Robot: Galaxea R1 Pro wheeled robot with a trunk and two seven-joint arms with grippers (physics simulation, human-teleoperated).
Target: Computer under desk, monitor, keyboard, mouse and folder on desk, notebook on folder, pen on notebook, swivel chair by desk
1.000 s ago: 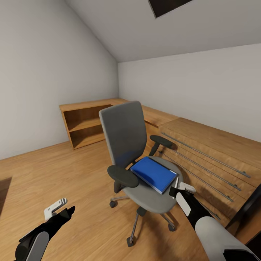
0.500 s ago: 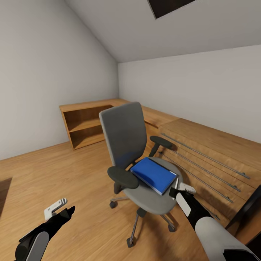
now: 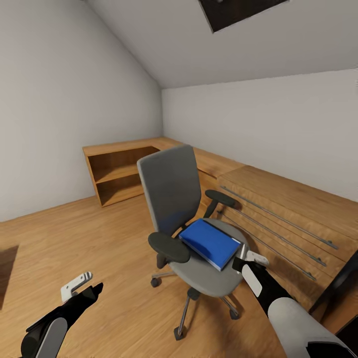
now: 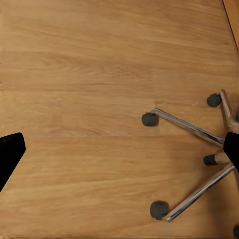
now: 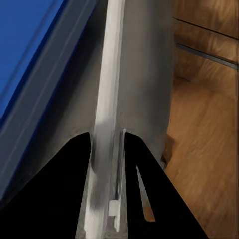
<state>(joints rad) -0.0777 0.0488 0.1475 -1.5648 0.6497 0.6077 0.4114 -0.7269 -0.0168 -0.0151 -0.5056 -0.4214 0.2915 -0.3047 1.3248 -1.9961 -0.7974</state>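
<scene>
The swivel chair (image 3: 171, 186), grey with black armrests, stands on the wood floor with its seat towards me. The bright blue folder (image 3: 211, 242) lies flat on its seat. My right gripper (image 3: 243, 258) is at the seat's near right edge, right beside the folder's corner. It is shut on a thin light-grey stick with a clip, apparently the pen (image 5: 110, 89), with the folder (image 5: 25, 45) just beside it. My left gripper (image 3: 82, 288) hangs open over bare floor, left of the chair. Its wrist view looks down on the chair's chrome base (image 4: 194, 129), left gripper (image 4: 119, 149) empty.
Low light-wood cabinets line the walls: an open shelf unit (image 3: 117, 174) in the far corner, and drawers with long metal handles (image 3: 278, 219) right behind the chair. A slanted black piece (image 3: 343, 283) juts in at the lower right. Open floor lies to the left.
The room in the head picture has shifted slightly, so the camera moved. Both arms stay put in the picture, and the chair and the folder keep their places relative to each other.
</scene>
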